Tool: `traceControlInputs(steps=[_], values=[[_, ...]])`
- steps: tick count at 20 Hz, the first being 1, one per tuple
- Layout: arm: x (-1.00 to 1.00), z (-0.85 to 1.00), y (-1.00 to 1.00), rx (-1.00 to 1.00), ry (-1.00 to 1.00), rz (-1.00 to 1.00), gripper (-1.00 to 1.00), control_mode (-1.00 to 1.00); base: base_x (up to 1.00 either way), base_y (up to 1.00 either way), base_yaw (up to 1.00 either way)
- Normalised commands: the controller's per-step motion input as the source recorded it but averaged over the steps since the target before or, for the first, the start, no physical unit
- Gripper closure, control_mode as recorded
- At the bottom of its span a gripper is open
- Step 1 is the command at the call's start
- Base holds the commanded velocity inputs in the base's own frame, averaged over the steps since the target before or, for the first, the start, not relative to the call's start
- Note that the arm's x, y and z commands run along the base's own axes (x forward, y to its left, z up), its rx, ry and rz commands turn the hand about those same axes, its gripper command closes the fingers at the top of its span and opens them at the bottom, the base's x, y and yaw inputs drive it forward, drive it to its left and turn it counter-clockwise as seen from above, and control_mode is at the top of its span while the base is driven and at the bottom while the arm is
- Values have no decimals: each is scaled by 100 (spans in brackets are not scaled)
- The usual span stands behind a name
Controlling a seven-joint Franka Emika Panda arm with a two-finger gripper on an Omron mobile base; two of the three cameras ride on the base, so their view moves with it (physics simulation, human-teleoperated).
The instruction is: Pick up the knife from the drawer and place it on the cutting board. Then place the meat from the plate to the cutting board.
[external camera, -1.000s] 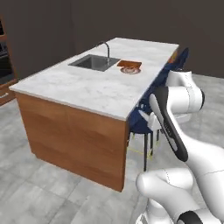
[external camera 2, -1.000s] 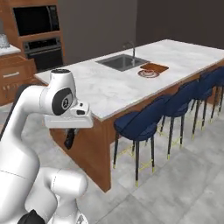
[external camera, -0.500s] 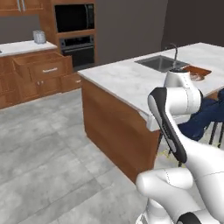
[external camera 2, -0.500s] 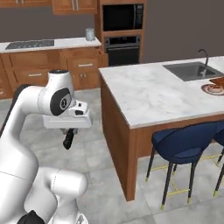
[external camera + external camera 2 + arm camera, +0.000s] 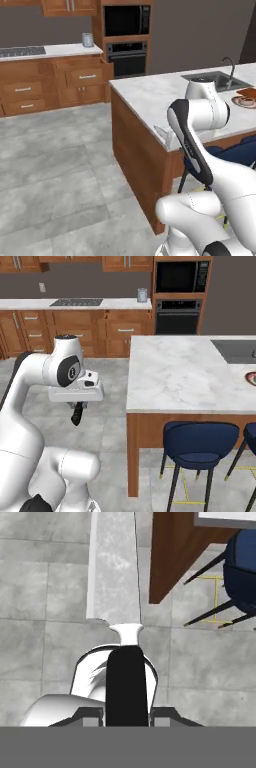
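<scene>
Carrying the knife [image 5: 120, 602] clamped in the end effector [image 5: 77, 412], it next needs the cutting board [image 5: 248, 92] beside the sink.

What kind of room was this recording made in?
A rendered home kitchen, by the look of it: a marble-topped island with a sink, a built-in wall oven under a microwave, and wooden cabinets along the back wall.

Island counter [image 5: 175, 376] right of arm; stools [image 5: 200, 443] tucked under its near edge. Sink [image 5: 235, 350] at far right, plate [image 5: 251, 377] nearer. Back wall: cabinets [image 5: 75, 331], oven [image 5: 177, 316] beside them, stovetop [image 5: 75, 302] on counter.
</scene>
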Motion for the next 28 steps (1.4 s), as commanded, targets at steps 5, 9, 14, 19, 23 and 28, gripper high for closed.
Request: traceControlInputs(steps=[5, 9, 14, 19, 23, 28], values=[[0, 0, 0, 0, 0, 0, 100, 100, 0, -100, 27], [0, 0, 0, 0, 0, 0, 100, 100, 0, -100, 19], [0, 0, 0, 0, 0, 0, 100, 100, 0, -100, 14], [0, 0, 0, 0, 0, 0, 100, 100, 0, -100, 10], [0, 0, 0, 0, 0, 0, 100, 100, 0, -100, 6], [0, 0, 0, 0, 0, 0, 100, 100, 4, -100, 2]])
